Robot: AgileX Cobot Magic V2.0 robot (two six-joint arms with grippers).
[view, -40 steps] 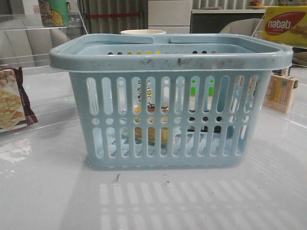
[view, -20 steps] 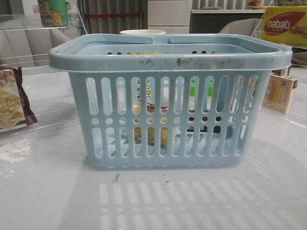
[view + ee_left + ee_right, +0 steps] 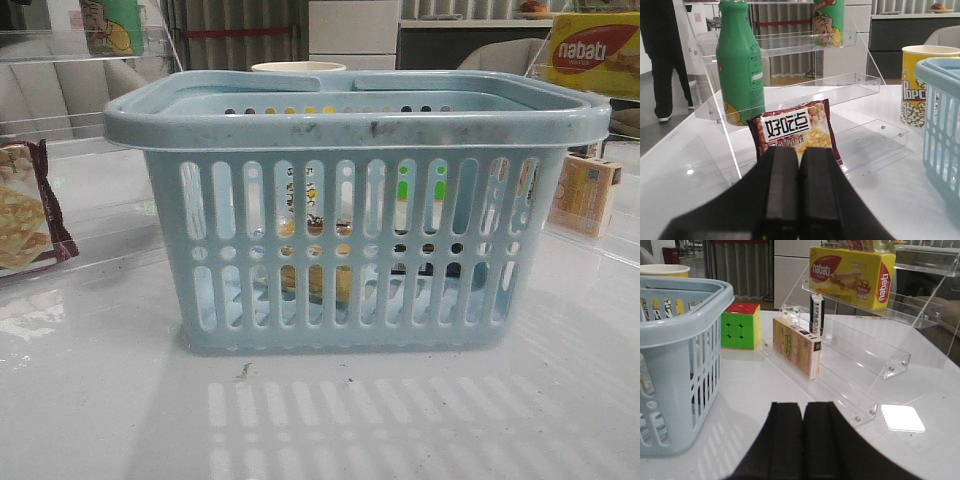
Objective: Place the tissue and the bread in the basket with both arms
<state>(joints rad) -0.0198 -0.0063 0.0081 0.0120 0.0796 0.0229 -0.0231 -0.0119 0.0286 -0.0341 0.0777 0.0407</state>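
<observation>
White table (image 3: 100, 400): bread (image 3: 315, 280) inside basket (image 3: 350, 125); left gripper (image 3: 799, 190), right gripper (image 3: 803, 435) closed, empty.

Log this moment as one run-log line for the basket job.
left gripper: shut, empty | right gripper: shut, empty | basket: upright on table | bread: inside basket | tissue: dark shape inside, unclear

Low front camera close on basket (image 3: 355, 215) (wrist views flanking it).
</observation>
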